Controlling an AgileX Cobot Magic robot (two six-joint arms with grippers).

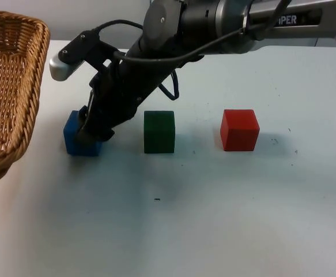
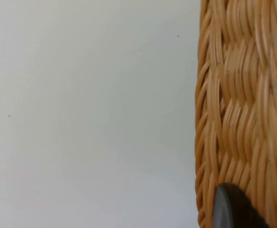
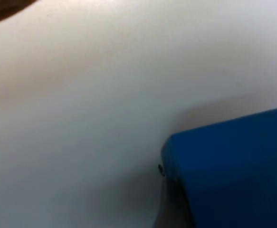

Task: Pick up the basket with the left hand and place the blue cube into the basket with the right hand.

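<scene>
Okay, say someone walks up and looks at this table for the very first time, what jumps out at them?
First, the right gripper reaching across the white table, down on the blue cube at the left end of a row with a green cube and red cube. Then the wicker basket at the far left edge.

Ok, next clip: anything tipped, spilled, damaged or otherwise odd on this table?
Nothing stands out. The blue cube, green cube and red cube sit flat in a row on the white table. The right gripper is down at the blue cube; the wicker basket looks intact.
</scene>
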